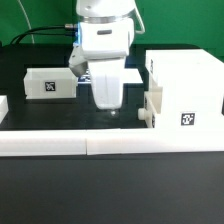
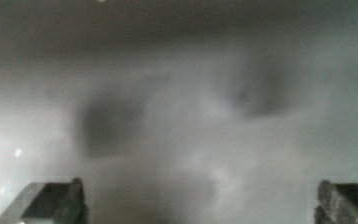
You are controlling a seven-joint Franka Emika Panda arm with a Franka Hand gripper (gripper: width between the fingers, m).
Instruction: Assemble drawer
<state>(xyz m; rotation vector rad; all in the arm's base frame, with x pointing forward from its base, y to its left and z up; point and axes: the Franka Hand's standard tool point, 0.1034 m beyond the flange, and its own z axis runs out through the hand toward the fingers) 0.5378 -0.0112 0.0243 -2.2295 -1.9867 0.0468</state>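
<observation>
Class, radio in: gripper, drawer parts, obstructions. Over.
Gripper open, empty. Housing at exterior view's right, loose tray at exterior view's left. No obstruction seen.

The big white robot arm (image 1: 100, 35) comes straight down from above. Its white two-finger gripper (image 1: 110, 108) points down and hangs low. In the wrist view, its two dark grey fingers (image 2: 51, 202) stand far apart, so the jaws are wide.

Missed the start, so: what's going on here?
The arm's end effector hangs open and empty over the table, between a loose tray and the housing. A second tray sits against the housing; how far in it is, I can't tell. Nothing is held right now.
</observation>
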